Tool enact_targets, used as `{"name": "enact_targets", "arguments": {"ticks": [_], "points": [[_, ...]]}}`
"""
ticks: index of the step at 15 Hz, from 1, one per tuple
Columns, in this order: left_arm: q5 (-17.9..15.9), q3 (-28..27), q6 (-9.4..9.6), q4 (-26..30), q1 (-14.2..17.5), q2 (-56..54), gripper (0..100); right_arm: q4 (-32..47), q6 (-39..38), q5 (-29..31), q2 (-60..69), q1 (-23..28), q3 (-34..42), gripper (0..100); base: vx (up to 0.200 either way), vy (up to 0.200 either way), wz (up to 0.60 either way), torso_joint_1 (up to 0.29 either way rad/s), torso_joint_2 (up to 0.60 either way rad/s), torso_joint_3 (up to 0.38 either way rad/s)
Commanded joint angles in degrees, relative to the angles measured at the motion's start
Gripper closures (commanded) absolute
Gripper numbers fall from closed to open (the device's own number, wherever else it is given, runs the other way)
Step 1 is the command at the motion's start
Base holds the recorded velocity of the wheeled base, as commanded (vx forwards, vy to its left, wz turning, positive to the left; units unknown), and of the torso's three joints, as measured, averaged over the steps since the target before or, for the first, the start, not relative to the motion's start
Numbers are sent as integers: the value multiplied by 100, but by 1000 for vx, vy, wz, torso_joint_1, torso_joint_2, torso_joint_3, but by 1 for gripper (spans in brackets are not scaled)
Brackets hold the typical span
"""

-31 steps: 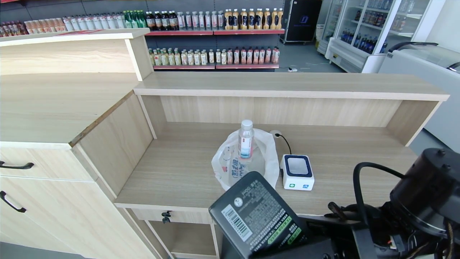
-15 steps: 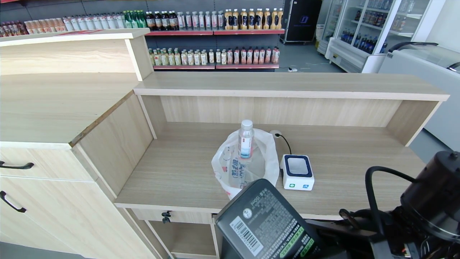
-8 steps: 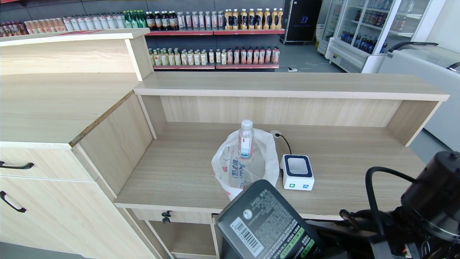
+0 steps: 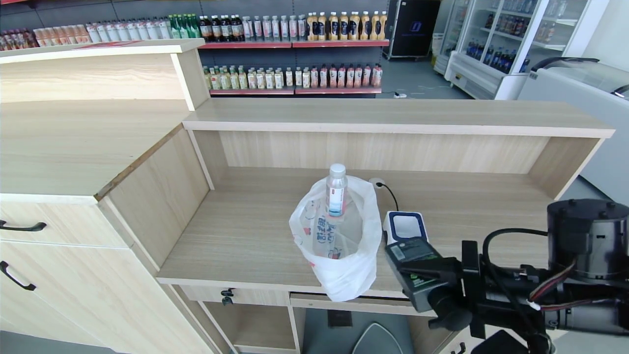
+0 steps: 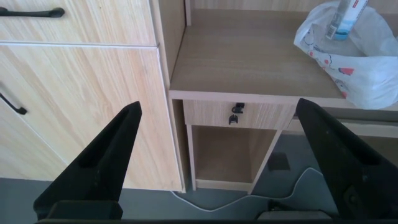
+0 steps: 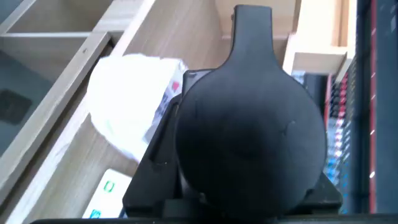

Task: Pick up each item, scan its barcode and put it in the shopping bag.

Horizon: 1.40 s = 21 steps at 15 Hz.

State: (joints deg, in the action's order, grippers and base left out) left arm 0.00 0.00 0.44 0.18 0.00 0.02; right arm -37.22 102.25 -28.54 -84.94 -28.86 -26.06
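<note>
A black item (image 4: 414,258) with a white barcode label is held at the counter's front edge, just in front of the white scanner (image 4: 404,225). My right gripper (image 4: 426,278) is shut on it from the right side. In the right wrist view the black item (image 6: 249,124) hides the fingers. The white shopping bag (image 4: 339,246) stands left of the scanner with a water bottle (image 4: 336,195) upright in it. My left gripper (image 5: 217,168) is open and holds nothing, low in front of the counter's drawer, with the shopping bag (image 5: 354,65) farther off.
The wooden counter (image 4: 255,231) has a raised back shelf (image 4: 393,115) and a taller cabinet (image 4: 73,147) on the left. The scanner's cable (image 4: 390,194) runs to the back. Bare counter (image 4: 491,221) lies right of the scanner.
My right arm has swung the black item away from the camera, down and to the right, to the scanner's front. The bag and bottle have stayed put.
</note>
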Motion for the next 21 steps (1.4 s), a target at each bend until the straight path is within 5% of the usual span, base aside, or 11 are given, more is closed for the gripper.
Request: {"name": "enact_targets", "arguments": {"ticks": [1, 5, 9, 11, 15, 17, 21], "points": [[0, 0, 0, -1, 0, -2, 0, 654, -1111, 138, 628, 1910, -101, 100, 0, 0, 0, 0, 0, 0], [0, 0, 0, -1, 0, -2, 0, 1006, -1322, -838, 575, 3079, -654, 100, 0, 0, 0, 0, 0, 0], [0, 0, 0, -1, 0, -2, 0, 1103, -2140, -864, 628, 3228, -602, 100, 0, 0, 300, 2, 1, 1], [0, 0, 0, -1, 0, -2, 0, 1059, -3449, -504, 637, 3219, -760, 100, 0, 0, 600, -2, 2, 7], [0, 0, 0, -1, 0, -2, 0, 980, -8283, -126, -541, 2806, -1902, 100, 0, 0, 150, 1, 1, 1], [0, 0, 0, -1, 0, -2, 0, 892, -9153, 657, -1191, 2947, -2192, 100, 0, 0, 0, 0, 0, 0], [0, 0, 0, -1, 0, -2, 0, 523, -11060, 727, -2167, 3123, -2430, 100, 0, 0, 0, 0, 0, 0]]}}
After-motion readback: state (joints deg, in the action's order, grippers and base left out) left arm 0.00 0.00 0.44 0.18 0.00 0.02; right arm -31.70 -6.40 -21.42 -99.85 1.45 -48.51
